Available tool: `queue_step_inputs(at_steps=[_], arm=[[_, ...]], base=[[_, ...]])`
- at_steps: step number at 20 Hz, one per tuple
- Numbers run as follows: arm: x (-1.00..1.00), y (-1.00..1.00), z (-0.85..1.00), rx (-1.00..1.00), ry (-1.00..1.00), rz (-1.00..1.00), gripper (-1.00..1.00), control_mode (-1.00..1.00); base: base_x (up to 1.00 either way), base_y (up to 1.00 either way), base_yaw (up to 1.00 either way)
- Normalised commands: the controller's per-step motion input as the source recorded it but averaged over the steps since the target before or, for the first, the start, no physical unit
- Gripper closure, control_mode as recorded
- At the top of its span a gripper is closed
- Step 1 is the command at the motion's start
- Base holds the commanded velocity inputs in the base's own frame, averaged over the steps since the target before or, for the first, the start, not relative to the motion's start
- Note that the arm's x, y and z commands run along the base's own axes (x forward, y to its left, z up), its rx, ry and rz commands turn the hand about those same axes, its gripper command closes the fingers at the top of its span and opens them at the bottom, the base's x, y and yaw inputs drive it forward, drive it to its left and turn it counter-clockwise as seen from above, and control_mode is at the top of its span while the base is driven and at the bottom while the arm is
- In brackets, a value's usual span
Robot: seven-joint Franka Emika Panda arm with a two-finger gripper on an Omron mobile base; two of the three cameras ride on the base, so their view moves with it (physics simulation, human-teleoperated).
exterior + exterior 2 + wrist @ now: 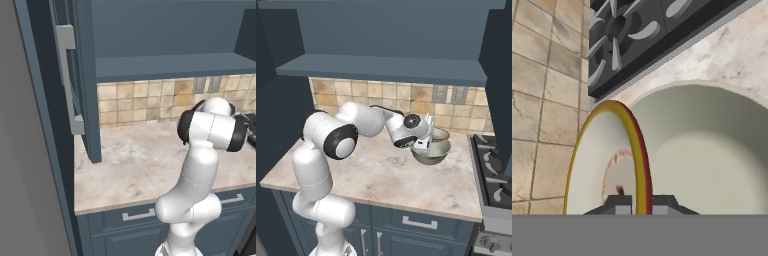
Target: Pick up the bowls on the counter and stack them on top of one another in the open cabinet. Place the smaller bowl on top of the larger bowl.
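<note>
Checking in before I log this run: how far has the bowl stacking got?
Nothing is in the cabinet yet; its shelf holds no bowl. In hand: the tool is shut on one bowl's rim, with that bowl just above the counter. A second bowl sits right beside it. Both still need shelving, smaller on top.

This is a home kitchen. A marbled beige stone worktop [386, 180] runs over dark blue drawers [421, 222] with grey bar handles, backed by a wall of tan and cream tiles [376, 97]. Above hangs a dark blue wall cabinet [386, 67] with a flat shelf and an open door [75, 85]. At the worktop's right end sits a stove [493, 165] with black burner grates and knobs.
</note>
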Motion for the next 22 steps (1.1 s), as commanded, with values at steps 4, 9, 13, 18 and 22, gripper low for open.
queue_step_inputs(at_steps=[4,9,13,18,22], arm=[[0.18,0.0,-0.31,0.0,0.0,0.0,1.0,-1.0],[0.2,0.0,-0.26,0.0,0.0,0.0,1.0,-1.0],[0.11,-0.04,-0.19,0.01,0.0,0.0,1.0,-1.0],[0.0,-0.01,-0.03,0.0,0.0,0.0,1.0,-1.0],[-0.01,-0.03,0.15,0.04,-0.02,0.0,1.0,-1.0]], base=[[0.0,0.0,0.0],[0.0,0.0,0.0],[0.0,0.0,0.0],[0.0,0.0,0.0],[0.0,0.0,0.0]])
